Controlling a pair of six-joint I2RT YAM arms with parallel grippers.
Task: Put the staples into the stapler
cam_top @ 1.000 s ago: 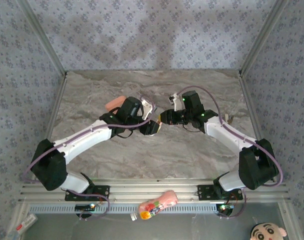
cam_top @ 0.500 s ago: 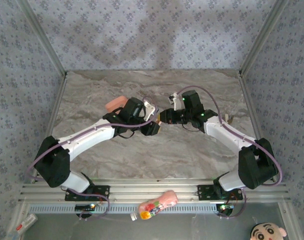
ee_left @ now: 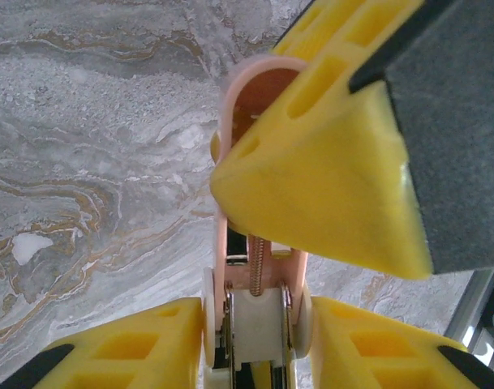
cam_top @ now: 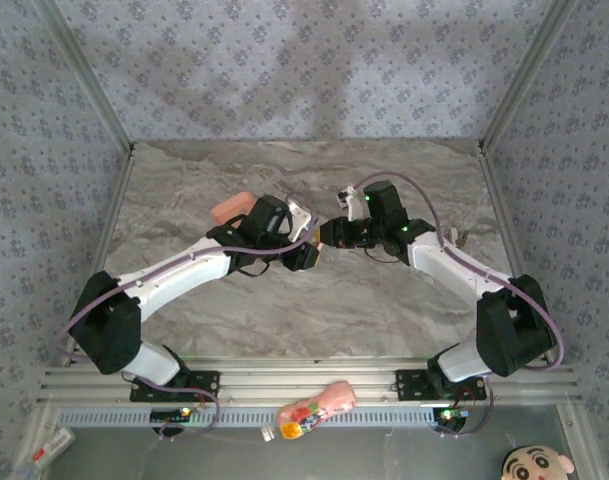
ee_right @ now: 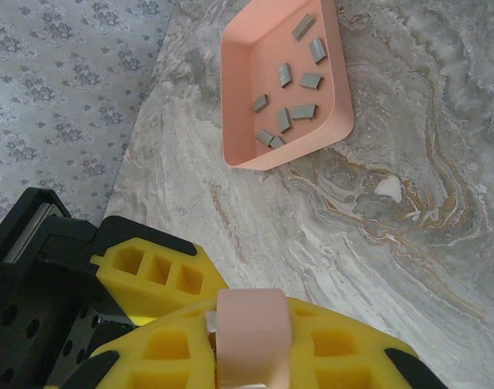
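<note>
Overhead, the left hand (cam_top: 306,252) and right hand (cam_top: 329,233) meet tip to tip above the middle of the counter (cam_top: 314,310). From the left wrist, the left hand's fingers (ee_left: 133,348) press both sides of the stapler (ee_left: 255,316), its pink top swung up. From the right wrist, the right hand is clamped on that pink top; the staples (ee_right: 285,74) lie in the tray (ee_right: 291,154) beyond.

**Even light, soft close-ups**

You're getting bright, diffuse light from overhead. Top view is sharp: faint arm shadows on the table (cam_top: 314,300), and a dim patch on the back wall (cam_top: 314,60) at 12 o'clock. Left wrist: stapler (ee_left: 255,324) slightly soft at 6 o'clock, marble crisp. Right wrist: tray (ee_right: 234,105) sharp at 12 o'clock, foreground blurred.
</note>
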